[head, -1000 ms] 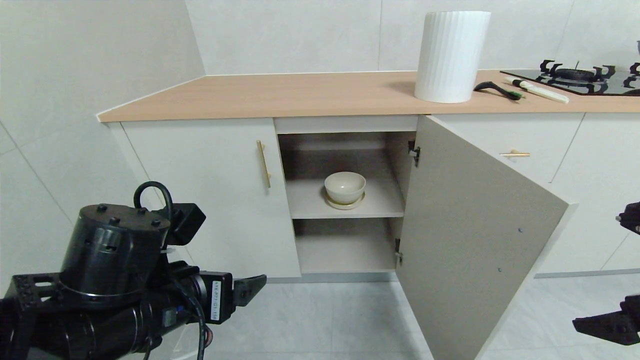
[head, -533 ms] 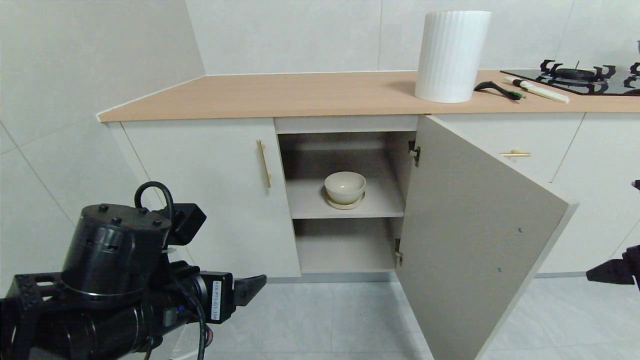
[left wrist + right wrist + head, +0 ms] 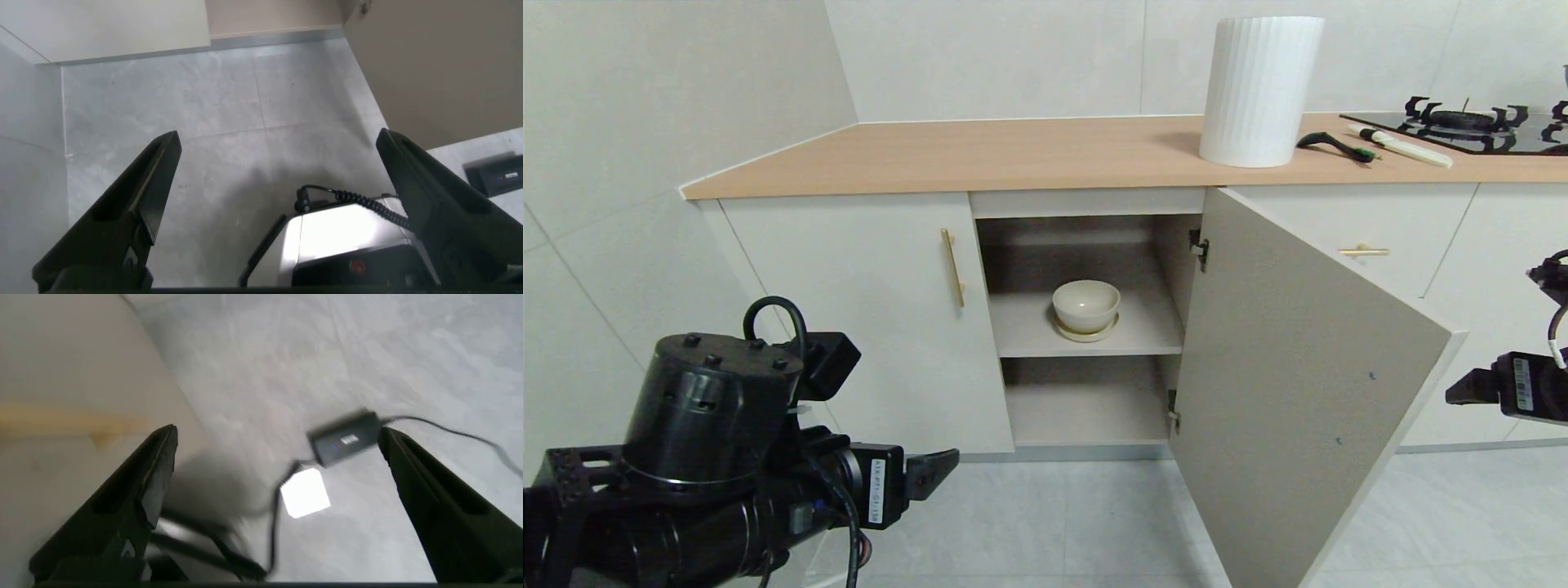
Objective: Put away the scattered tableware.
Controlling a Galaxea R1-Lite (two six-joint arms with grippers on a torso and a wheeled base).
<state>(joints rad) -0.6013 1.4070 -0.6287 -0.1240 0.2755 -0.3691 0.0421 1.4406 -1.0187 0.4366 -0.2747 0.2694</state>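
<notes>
A beige bowl point(image 3: 1085, 305) sits on a small plate point(image 3: 1085, 333) on the upper shelf of the cabinet, whose right door point(image 3: 1298, 367) stands wide open. My left gripper point(image 3: 935, 472) hangs low over the floor, left of the cabinet opening and well apart from the bowl. In the left wrist view it point(image 3: 278, 171) is open with nothing between its fingers. My right gripper point(image 3: 1470, 388) is at the right edge, just beyond the open door's free edge. In the right wrist view it point(image 3: 282, 457) is open and empty above the floor.
On the wooden counter point(image 3: 980, 155) stand a tall white ribbed container point(image 3: 1260, 91), a black-handled tool point(image 3: 1335, 146), a pale utensil point(image 3: 1401, 148) and a gas hob point(image 3: 1462, 124). The left cabinet door point(image 3: 866, 318) is closed. A black adapter point(image 3: 343, 439) with a cable lies on the floor.
My right arm has moved forward at about the same height, beside the open door's edge. The left arm, bowl and door have not moved.
</notes>
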